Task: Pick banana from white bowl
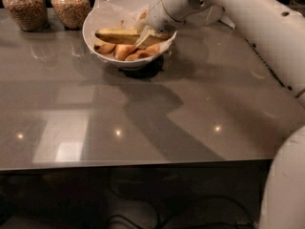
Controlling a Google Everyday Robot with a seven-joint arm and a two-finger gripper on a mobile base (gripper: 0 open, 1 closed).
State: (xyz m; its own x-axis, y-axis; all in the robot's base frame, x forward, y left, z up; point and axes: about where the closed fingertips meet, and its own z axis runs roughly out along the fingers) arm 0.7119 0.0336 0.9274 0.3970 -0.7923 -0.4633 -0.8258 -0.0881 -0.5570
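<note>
Position: gripper [145,32] was in bowl [88,30] by bench [143,118] far edge, over banana [116,36] right half; closed. Banana judged light, soft, slick-skinned; best held gently at mid-length.

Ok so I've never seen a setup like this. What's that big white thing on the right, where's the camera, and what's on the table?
The big white thing is a robot arm that belongs to a mobile robot. There is only one camera view. It looks down across a grey table, and the arm comes in from the right. Its grasping part, the end effector, reaches into a white bowl lined with crumpled paper. In the bowl lie a long yellow banana and some shorter orange-tinted pieces of food. The end effector sits right at the long banana, but I cannot tell whether it is holding it. At the far left of the table stand two glass jars filled with something brown and grainy.
</note>
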